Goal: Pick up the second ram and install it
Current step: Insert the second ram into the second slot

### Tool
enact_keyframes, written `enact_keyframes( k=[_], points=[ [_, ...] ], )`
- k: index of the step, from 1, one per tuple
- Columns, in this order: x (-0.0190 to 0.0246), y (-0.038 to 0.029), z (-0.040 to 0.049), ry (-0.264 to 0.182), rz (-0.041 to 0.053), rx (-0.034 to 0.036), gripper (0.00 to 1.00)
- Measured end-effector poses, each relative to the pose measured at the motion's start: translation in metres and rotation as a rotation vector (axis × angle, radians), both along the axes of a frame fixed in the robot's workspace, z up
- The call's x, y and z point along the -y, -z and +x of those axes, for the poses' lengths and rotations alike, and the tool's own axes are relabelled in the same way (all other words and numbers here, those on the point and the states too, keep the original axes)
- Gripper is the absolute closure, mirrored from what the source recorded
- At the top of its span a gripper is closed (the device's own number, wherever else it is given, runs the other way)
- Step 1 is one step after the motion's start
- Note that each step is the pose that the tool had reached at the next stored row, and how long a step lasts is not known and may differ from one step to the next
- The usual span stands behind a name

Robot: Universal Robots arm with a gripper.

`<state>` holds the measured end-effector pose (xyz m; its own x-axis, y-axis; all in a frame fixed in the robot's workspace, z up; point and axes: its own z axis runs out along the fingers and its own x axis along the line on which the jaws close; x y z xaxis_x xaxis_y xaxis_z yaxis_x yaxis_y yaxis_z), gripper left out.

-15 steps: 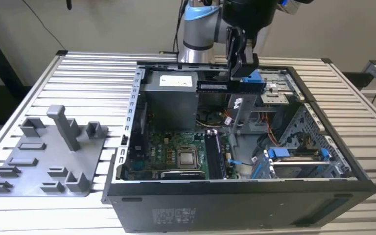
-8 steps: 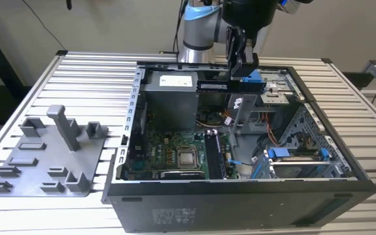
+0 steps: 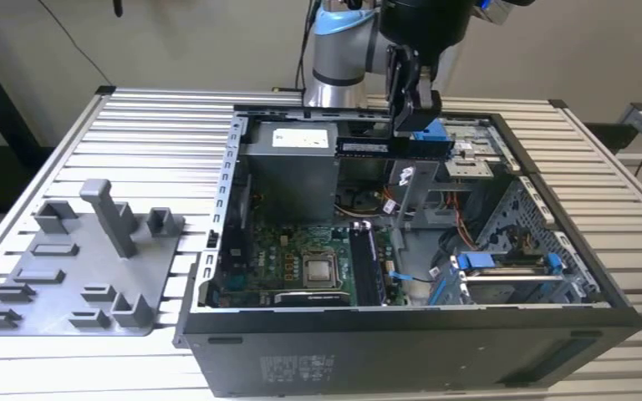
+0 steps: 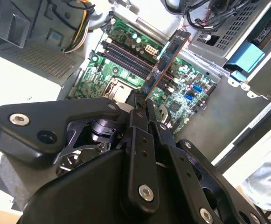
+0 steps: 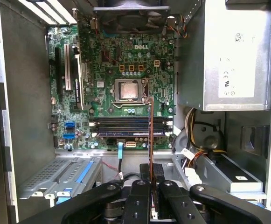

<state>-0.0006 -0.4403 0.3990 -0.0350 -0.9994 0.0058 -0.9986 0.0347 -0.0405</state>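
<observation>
My gripper (image 3: 408,134) is shut on the second ram (image 3: 364,148), a slim dark stick with a pale label. I hold it level above the open computer case, clear of the power supply's edge. In the second wrist view the ram (image 4: 168,58) sticks out from the gripper (image 4: 142,100) and hangs over the green motherboard (image 4: 121,70). In the first wrist view the ram (image 5: 150,130) is seen edge-on above the gripper (image 5: 150,179), crossing the dark memory slots (image 5: 126,124). It hangs well above those slots, and one slot (image 5: 126,134) looks filled.
The case (image 3: 410,342) lies open on a slatted table (image 3: 165,125). Inside are the power supply (image 5: 233,56), a fan (image 5: 130,18), loose cables (image 5: 196,154) and a drive cage with blue tabs (image 3: 511,271). A grey tray with upright blocks (image 3: 87,267) sits at the exterior view's left.
</observation>
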Motion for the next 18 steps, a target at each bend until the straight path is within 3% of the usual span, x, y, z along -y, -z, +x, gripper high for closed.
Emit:
enact_keyframes(
  k=[9,18],
  points=[
    [0.0,0.0001,0.0,0.078,0.0,0.0,0.86],
    [0.0,0.0002,0.0,0.122,0.0,0.0,0.86]
  ],
)
